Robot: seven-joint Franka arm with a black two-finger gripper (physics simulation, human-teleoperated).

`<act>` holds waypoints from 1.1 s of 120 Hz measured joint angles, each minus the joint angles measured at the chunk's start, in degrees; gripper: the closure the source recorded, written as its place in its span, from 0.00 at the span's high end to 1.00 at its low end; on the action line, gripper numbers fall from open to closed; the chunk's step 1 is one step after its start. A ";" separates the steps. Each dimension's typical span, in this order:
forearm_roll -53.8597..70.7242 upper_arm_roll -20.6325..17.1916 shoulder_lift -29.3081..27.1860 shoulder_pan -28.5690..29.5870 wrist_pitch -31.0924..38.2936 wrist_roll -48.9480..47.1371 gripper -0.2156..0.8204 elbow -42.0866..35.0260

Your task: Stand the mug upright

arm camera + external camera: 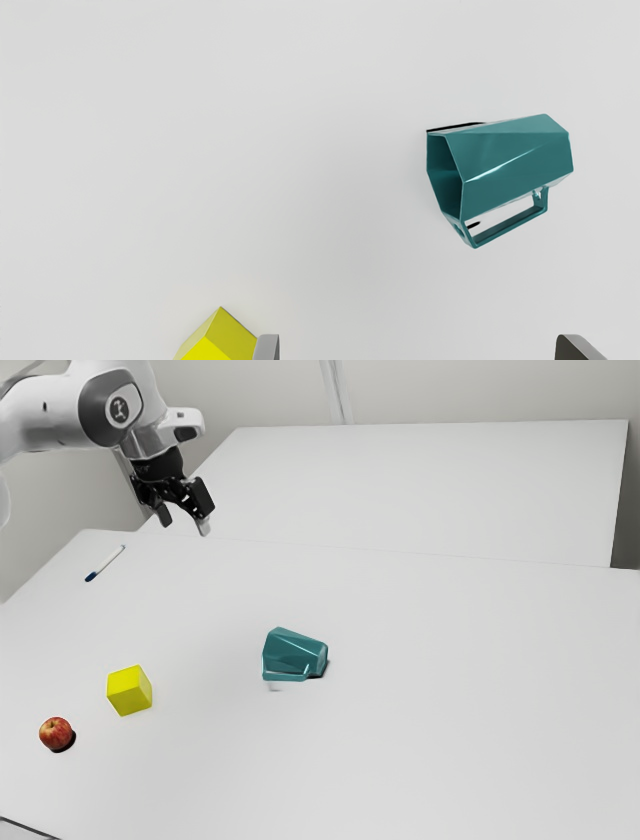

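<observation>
– What is pictured behind the white table [450,750]?
– A second flat white surface [430,490], backed by a pale grey wall [480,390] (a narrow upright strip [337,392] is set against it).
– And the light?
– Soft, spread evenly across the tabletop.

Teal faceted mug [294,651] on its side on white table [420,740], handle attached.

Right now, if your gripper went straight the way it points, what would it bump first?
My gripper would probably meet the bare white table first, though depth is hard to judge.
</observation>
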 joint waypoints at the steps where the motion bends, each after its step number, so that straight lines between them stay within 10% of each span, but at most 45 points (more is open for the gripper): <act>1: 0.00 0.01 0.02 0.00 0.05 0.10 0.79 0.00; 66: -31.76 6.99 2.01 0.45 3.05 2.93 0.79 -18.59; 132: -45.56 7.07 14.17 -0.19 11.49 10.70 0.79 -19.05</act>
